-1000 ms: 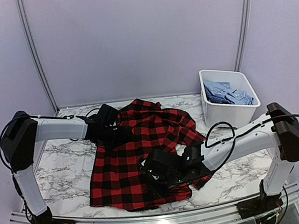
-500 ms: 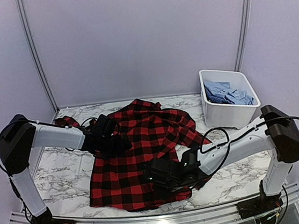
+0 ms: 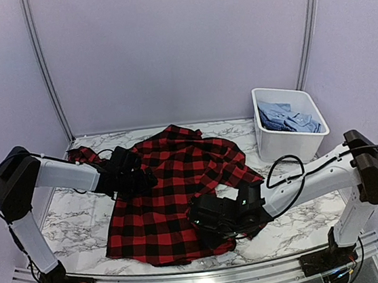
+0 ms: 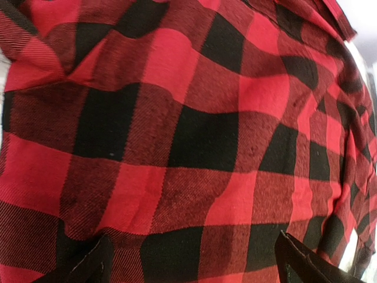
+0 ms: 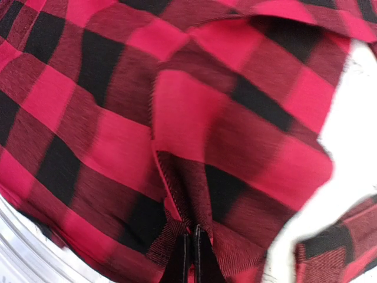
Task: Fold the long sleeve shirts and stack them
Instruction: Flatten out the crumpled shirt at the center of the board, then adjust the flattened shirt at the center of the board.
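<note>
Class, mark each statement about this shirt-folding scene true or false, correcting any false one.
1. The right claw is shut on the red-and-black checked flannel shirt. True.
2. The left claw is shut. False: it is wide open above that shirt.
3. The white plastic tub holds light blue cloth shirts. True.
4. The tub sits on the left. False: it stands at the marble table's far right.

I run two white-tubed arms, the left arm (image 3: pixel 66 174) and right arm (image 3: pixel 316 180), with bulky black joint housings (image 3: pixel 374 175). Black cables (image 3: pixel 285 158) loop behind each pincer. The left pincer (image 4: pixel 194 268) has matte black fingers (image 4: pixel 297 264). Small green lights (image 3: pixel 195 217) possibly glow behind the right pincer (image 5: pixel 189 259).
</note>
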{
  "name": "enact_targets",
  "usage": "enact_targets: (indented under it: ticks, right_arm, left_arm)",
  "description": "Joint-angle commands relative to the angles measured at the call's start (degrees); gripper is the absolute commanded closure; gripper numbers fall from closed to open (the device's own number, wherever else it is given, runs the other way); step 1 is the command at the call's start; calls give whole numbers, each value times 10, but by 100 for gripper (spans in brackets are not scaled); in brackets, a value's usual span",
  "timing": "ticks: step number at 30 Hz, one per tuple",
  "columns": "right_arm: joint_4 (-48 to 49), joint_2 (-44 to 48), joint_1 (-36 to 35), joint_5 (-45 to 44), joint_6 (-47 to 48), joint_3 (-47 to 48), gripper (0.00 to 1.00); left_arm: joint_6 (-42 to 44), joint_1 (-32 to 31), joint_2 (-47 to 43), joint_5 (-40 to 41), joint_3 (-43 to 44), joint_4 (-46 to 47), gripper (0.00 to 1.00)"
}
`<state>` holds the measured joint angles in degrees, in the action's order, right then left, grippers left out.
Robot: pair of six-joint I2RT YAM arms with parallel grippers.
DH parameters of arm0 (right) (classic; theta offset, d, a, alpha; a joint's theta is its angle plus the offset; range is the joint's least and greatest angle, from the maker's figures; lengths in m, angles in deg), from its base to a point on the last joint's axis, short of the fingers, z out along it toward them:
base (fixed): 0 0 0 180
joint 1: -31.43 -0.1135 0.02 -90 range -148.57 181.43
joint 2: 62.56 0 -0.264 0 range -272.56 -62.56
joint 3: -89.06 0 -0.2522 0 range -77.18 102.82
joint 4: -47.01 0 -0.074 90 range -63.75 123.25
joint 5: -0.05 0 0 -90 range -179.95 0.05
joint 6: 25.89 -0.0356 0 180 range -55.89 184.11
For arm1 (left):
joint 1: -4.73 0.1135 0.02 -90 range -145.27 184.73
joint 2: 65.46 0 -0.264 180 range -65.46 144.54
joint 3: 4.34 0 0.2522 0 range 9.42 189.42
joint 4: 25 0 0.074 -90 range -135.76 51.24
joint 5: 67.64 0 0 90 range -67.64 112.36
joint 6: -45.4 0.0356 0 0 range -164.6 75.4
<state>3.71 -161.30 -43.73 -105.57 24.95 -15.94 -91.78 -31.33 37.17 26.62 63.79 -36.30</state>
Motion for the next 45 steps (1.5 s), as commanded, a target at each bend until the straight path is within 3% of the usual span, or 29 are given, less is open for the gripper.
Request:
enact_targets:
  ticks: [1,10,16,21,22,27,30,35,39,43,45]
  right_arm:
    - [-45,33,9,-44,-21,-10,100]
    - [-83,88,39,-42,-57,-95,100]
    - [-71,131,-11,19,-94,-161,100]
    - [-67,144,-45,35,-102,-153,100]
    - [-70,147,-46,31,-102,-146,97]
    - [-93,182,-6,-10,-89,-119,57]
    - [-69,217,44,-22,-62,-118,52]
    - [22,198,170,-34,41,-49,52]
    - [132,121,268,24,112,22,66]
    - [148,11,321,35,151,117,81]
    - [159,-32,337,39,163,150,83]
  left_arm:
    - [20,33,1,15,-25,-41,1]
    - [51,81,2,5,-18,-52,1]
    - [65,93,5,7,-2,-66,1]
    - [77,110,6,9,3,-82,1]
    - [79,114,6,5,2,-83,1]
    - [113,113,-10,-30,16,-83,1]
    - [130,107,-33,-48,26,-85,1]
    - [130,65,-62,-64,42,-92,1]
    - [108,40,-81,-55,35,-95,1]
    - [90,33,-115,-57,6,-98,1]
    - [85,30,-145,-56,-17,-101,1]
